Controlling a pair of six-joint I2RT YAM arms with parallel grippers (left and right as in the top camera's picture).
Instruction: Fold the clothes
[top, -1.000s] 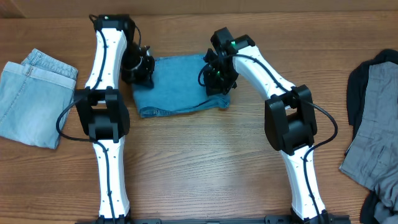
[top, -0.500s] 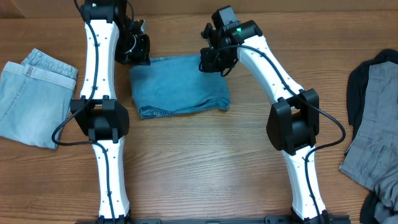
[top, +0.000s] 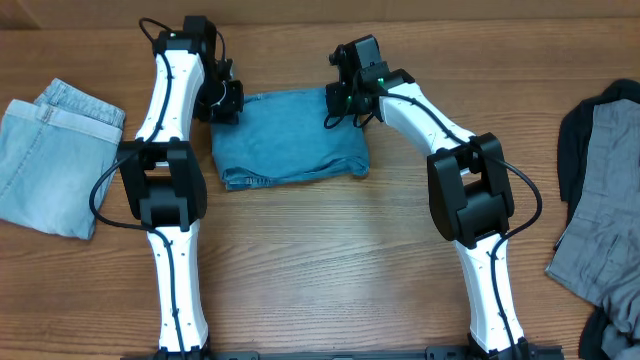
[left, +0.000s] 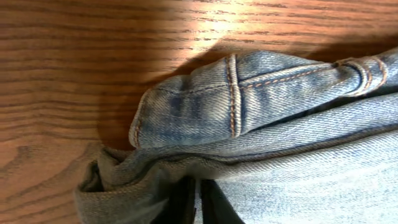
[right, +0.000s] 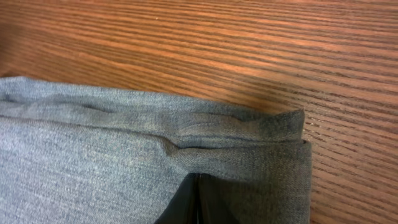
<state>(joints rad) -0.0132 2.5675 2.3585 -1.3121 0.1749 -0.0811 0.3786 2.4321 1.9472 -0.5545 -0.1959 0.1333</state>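
On the counter (top: 320, 270), pale jeans (top: 50, 165) lie folded at the left and a grey-and-black heap (top: 600, 200) at the right. The folded blue jeans (top: 290, 145) sit between them, toward the far side. The denim looks thick, limp and fairly heavy, not slippery, so it is best pinched at stitched seams or corners. The left gripper (left: 196, 200) rests closed at the far-left corner of the blue jeans, and the right gripper (right: 197, 198) rests closed at their far-right fold.
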